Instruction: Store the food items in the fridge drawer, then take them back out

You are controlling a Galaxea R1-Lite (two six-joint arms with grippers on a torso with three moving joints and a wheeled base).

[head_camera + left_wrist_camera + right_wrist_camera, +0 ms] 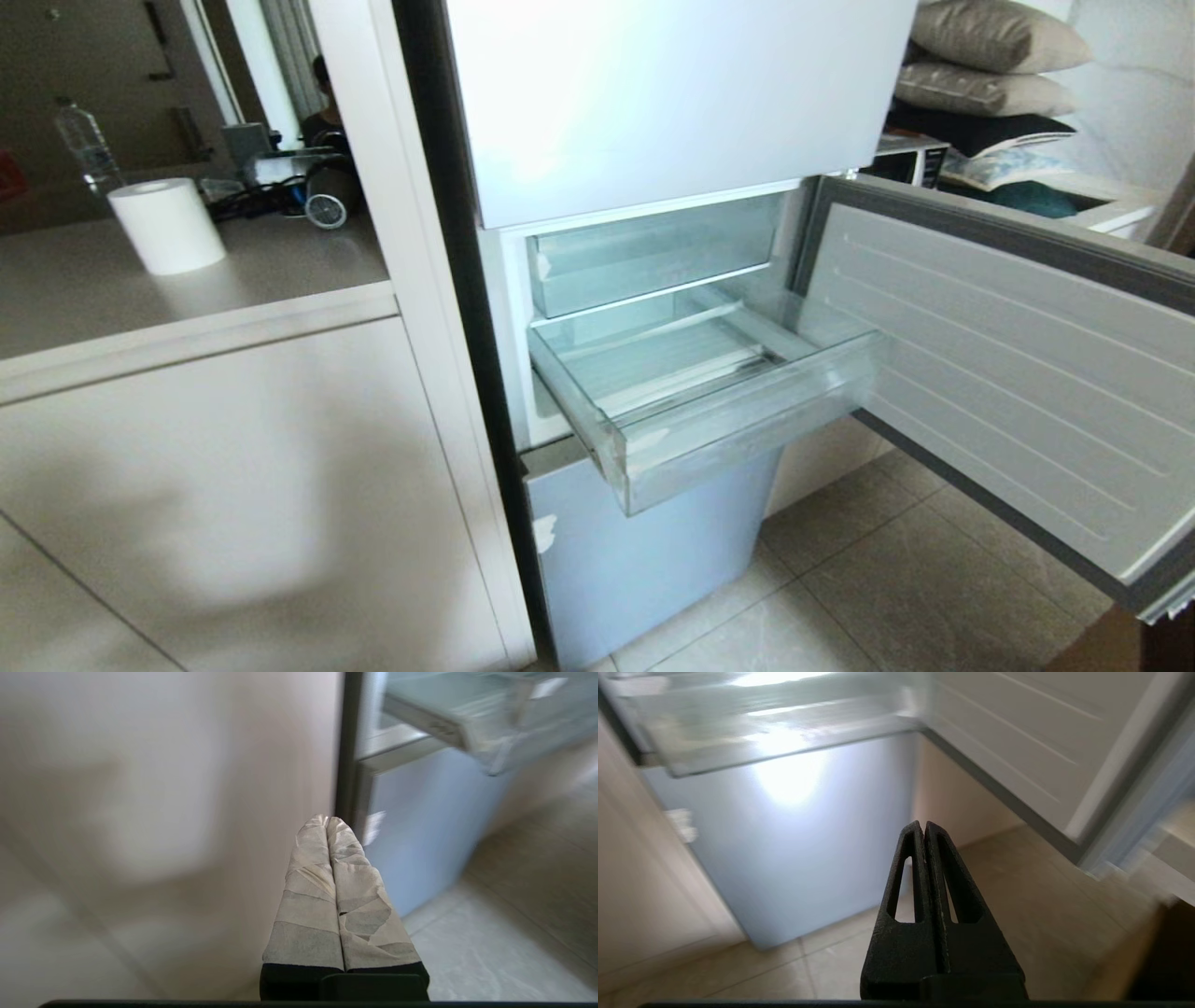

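Tape-wrapped left gripper (327,821) and bare black right gripper (923,826): both pressed fully closed, holding nothing, hanging low below the clear plastic fridge drawer (738,439). Drawer is pulled out, lying above and ahead of both grippers, nearer the right one judging by the wrist views. Its long axis runs across the fridge front; its open side faces up. No fruit visible anywhere; drawer looks empty. Beyond, a white paper roll (168,226) stands on the counter.
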